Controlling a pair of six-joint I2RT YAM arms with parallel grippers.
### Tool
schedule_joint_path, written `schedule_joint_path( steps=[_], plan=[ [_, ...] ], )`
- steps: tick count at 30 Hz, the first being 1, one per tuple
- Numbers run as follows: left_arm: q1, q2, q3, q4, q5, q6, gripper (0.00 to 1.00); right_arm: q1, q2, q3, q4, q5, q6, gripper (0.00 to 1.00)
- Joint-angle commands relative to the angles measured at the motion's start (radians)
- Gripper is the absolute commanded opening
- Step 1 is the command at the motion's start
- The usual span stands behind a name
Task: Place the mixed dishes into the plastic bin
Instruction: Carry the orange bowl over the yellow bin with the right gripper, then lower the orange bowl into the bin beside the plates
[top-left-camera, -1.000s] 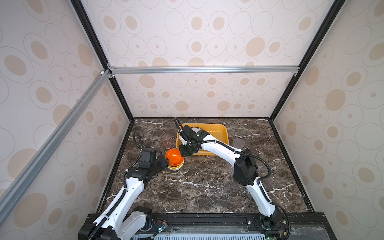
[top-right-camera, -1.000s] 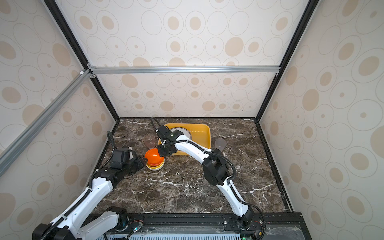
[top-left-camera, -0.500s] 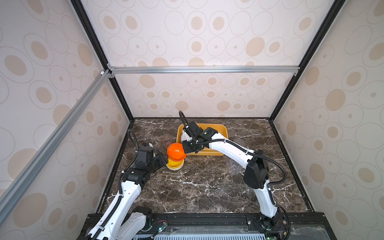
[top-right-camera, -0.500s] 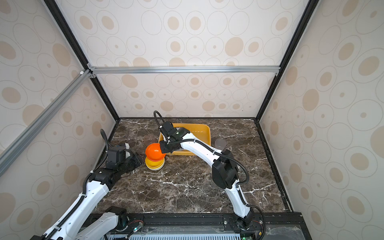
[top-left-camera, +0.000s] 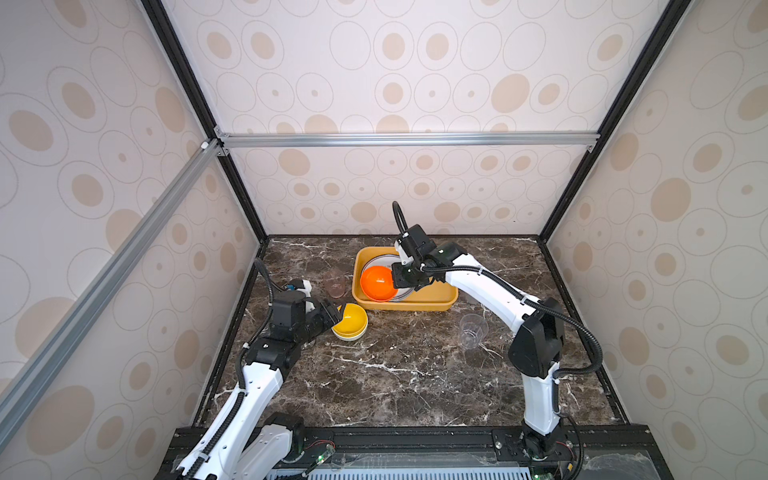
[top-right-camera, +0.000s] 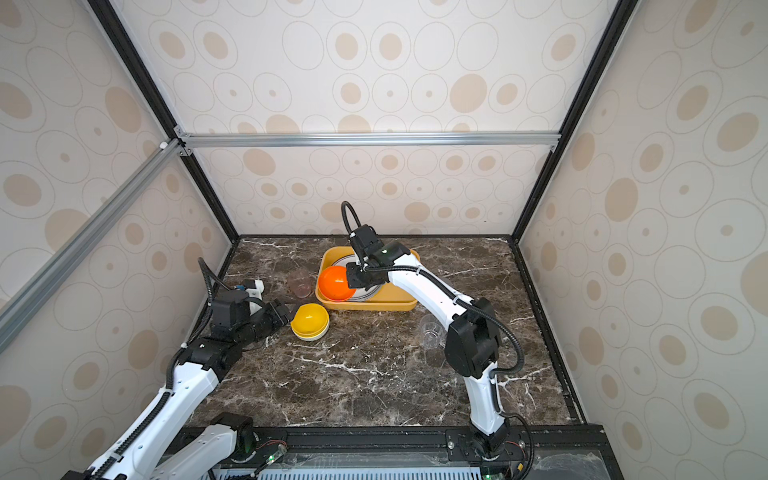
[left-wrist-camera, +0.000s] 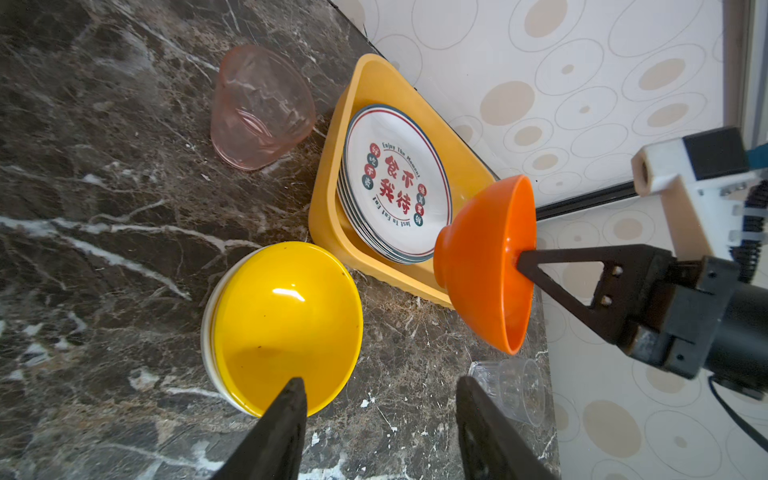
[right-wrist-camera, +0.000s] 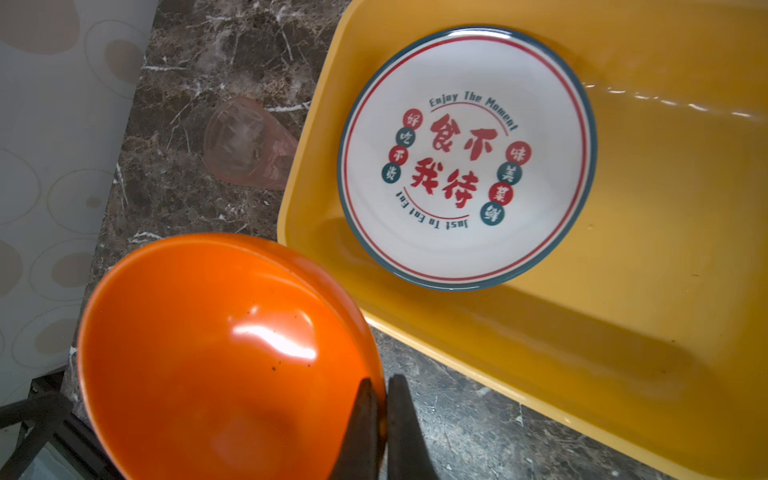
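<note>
Pinching orange bowl (top-left-camera: 377, 283) by its rim, right gripper (top-left-camera: 394, 276) hangs over plastic bin (top-left-camera: 415, 306) (left gripper (left-wrist-camera: 380, 386) gapes beside yellow bowl (top-left-camera: 351, 320))

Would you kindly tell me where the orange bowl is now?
In both top views the orange bowl hangs by its rim from the right gripper, at the left end of the yellow bin, near the stacked plates.
</note>
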Motion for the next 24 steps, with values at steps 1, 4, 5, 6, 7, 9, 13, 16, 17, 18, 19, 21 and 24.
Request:
schedule_joint_path(
  steps=[1, 4, 5, 6, 7, 9, 13, 16, 17, 18, 19, 21, 24],
  plan=[
    [0.005, -0.004, -0.004, 0.062, 0.056, -0.026, 0.58, -0.037, -0.046, -0.008, -0.038, 0.014, -0.016, 0.00],
    [0.005, -0.001, -0.013, 0.097, 0.094, -0.037, 0.59, -0.074, -0.041, -0.004, -0.059, 0.022, -0.023, 0.00],
    [0.005, -0.002, -0.016, 0.108, 0.105, -0.041, 0.60, -0.087, -0.039, -0.003, -0.062, 0.027, -0.025, 0.00],
    [0.005, -0.001, -0.020, 0.116, 0.112, -0.043, 0.60, -0.098, -0.038, -0.001, -0.066, 0.029, -0.025, 0.00],
    [0.003, -0.003, -0.022, 0.123, 0.119, -0.049, 0.61, -0.111, -0.037, 0.001, -0.071, 0.034, -0.026, 0.00],
    [0.002, -0.003, -0.027, 0.137, 0.124, -0.054, 0.62, -0.132, -0.033, 0.007, -0.079, 0.044, -0.031, 0.00],
    [-0.003, -0.001, -0.036, 0.166, 0.178, -0.063, 0.64, -0.177, -0.003, 0.038, -0.104, 0.067, -0.038, 0.00],
    [-0.009, 0.002, -0.041, 0.174, 0.188, -0.065, 0.64, -0.212, 0.025, 0.062, -0.118, 0.081, -0.034, 0.00],
    [-0.010, 0.002, -0.044, 0.173, 0.187, -0.065, 0.64, -0.224, 0.036, 0.069, -0.118, 0.086, -0.032, 0.00],
    [-0.009, 0.002, -0.046, 0.173, 0.186, -0.066, 0.64, -0.235, 0.044, 0.075, -0.119, 0.090, -0.027, 0.00],
    [-0.011, 0.000, -0.047, 0.174, 0.186, -0.068, 0.64, -0.247, 0.055, 0.086, -0.125, 0.093, -0.022, 0.00],
    [-0.014, -0.001, -0.051, 0.172, 0.185, -0.070, 0.64, -0.265, 0.076, 0.107, -0.133, 0.099, -0.017, 0.00],
    [-0.014, -0.002, -0.059, 0.171, 0.179, -0.073, 0.64, -0.285, 0.111, 0.144, -0.146, 0.121, -0.010, 0.00]
  ],
)
